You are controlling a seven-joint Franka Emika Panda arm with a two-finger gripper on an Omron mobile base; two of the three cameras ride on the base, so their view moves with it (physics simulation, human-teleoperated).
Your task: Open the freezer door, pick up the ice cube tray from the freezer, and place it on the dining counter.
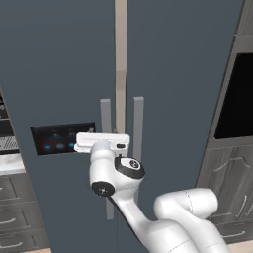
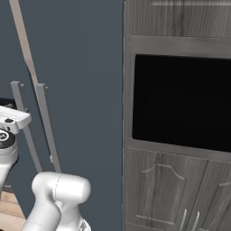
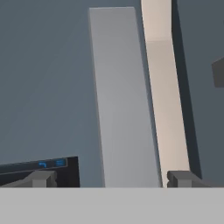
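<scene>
I see my end effector (image 3: 109,179) spread wide, gripping nothing, its two dark fingertips (image 3: 41,178) straddling the long grey handle (image 3: 122,100) of the freezer door (image 1: 59,74), which runs straight ahead between them. Just left of the end effector sits the door's black panel (image 1: 62,138); its blue-lit icons are too small to read. Right of the handle, a pale gap separates it from the plain matching door (image 1: 183,74).

The middle of the freezer door (image 1: 59,74) handle (image 1: 105,123) is hidden behind the white arm in the left base view. The black panel (image 1: 54,138) is cut at 3 o'clock by the hand (its lights are blurred). The gripper (image 3: 109,178) fingertips are cropped at 6 o'clock.
</scene>
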